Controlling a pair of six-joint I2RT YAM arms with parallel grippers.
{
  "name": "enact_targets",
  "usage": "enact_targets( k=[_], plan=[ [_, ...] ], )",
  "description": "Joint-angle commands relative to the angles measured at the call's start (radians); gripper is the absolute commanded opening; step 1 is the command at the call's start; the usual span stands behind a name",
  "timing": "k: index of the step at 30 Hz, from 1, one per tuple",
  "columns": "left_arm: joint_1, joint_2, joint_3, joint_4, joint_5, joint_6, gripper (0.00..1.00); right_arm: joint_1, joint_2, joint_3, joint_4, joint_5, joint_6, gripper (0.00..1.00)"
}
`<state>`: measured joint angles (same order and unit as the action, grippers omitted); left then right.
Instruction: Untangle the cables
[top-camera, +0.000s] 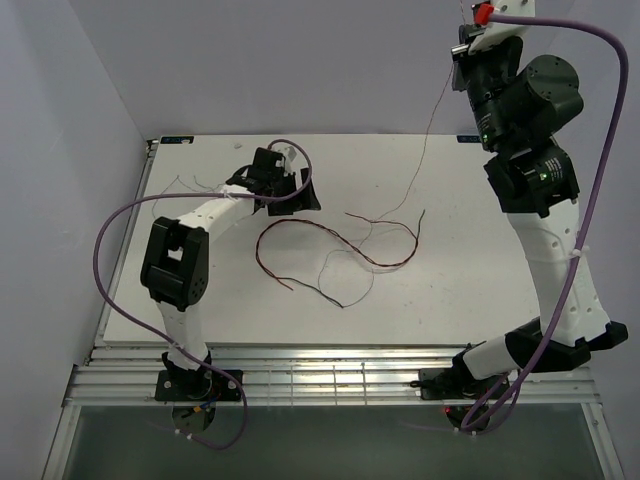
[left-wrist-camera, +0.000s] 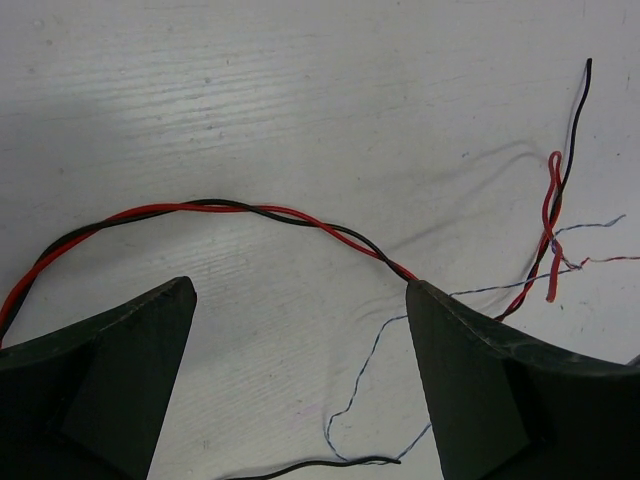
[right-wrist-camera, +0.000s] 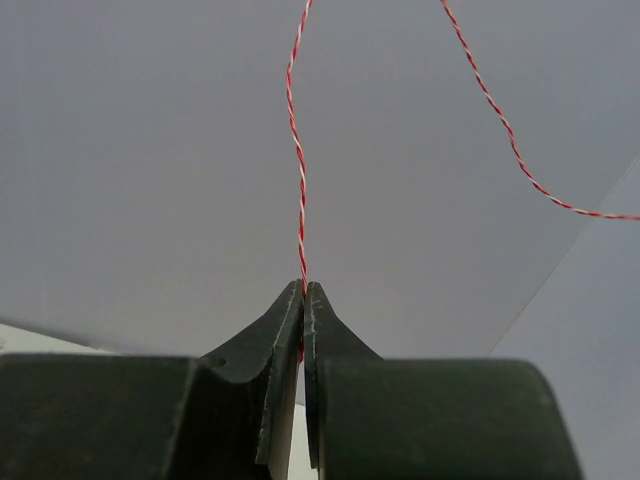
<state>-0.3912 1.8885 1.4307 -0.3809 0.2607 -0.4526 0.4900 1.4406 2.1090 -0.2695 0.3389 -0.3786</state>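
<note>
The cables (top-camera: 340, 250) lie tangled at the middle of the surface (top-camera: 480, 300). The left gripper (left-wrist-camera: 300, 287) sits over their 10 o'clock loop. The right gripper (right-wrist-camera: 303, 290) hangs high at 1 o'clock, one strand (top-camera: 432, 110) running from it down to the tangle.

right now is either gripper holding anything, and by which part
The right gripper pinches the pale red strand between its fingertips; where along its length is unclear. The left gripper is open, holding nothing.
</note>
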Motion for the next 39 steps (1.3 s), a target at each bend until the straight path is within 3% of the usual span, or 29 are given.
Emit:
enact_targets(
  k=[1,5,6,9,10,13,15,17,20,26,30,35,39],
  plan=[
    [-0.031,0.035,0.059,0.007,0.063,0.008,0.98,-0.002,-0.031,0.063,0.116,-0.013,-0.063,0.08],
    [-0.084,0.058,0.088,0.074,0.202,0.057,0.98,-0.002,-0.06,0.062,0.128,-0.101,-0.033,0.08],
    [-0.115,0.055,0.08,0.104,0.312,0.074,0.98,-0.002,-0.066,0.057,0.133,-0.115,-0.026,0.08],
    [-0.164,0.017,-0.008,0.273,0.467,0.127,0.98,-0.004,-0.088,0.054,0.15,-0.144,-0.01,0.08],
    [-0.194,0.009,-0.045,0.307,0.459,0.133,0.98,-0.004,-0.092,0.052,0.153,-0.156,-0.008,0.08],
    [-0.236,0.027,-0.02,0.272,0.343,0.172,0.98,-0.002,-0.109,0.033,0.156,-0.161,-0.008,0.08],
    [-0.251,0.076,0.069,0.139,0.257,0.202,0.98,-0.004,-0.124,0.007,0.156,-0.156,-0.014,0.08],
    [-0.276,0.106,0.153,-0.005,0.056,0.207,0.98,-0.004,-0.138,-0.046,0.162,-0.149,-0.014,0.08],
    [-0.317,0.129,0.18,-0.093,-0.173,0.201,0.98,-0.004,-0.154,-0.125,0.173,-0.138,-0.014,0.08],
    [-0.37,0.133,0.12,-0.145,-0.21,0.166,0.94,-0.014,-0.152,-0.25,0.194,-0.066,-0.01,0.08],
    [-0.371,0.04,-0.025,-0.153,-0.271,0.095,0.91,-0.079,-0.125,-0.329,0.194,-0.061,0.013,0.08],
    [-0.371,-0.129,-0.223,-0.109,-0.288,0.084,0.91,-0.231,-0.089,-0.435,0.216,-0.161,0.059,0.08],
    [-0.371,-0.149,-0.283,-0.105,-0.296,0.092,0.86,-0.339,-0.086,-0.579,0.271,-0.263,0.102,0.08]
  ],
)
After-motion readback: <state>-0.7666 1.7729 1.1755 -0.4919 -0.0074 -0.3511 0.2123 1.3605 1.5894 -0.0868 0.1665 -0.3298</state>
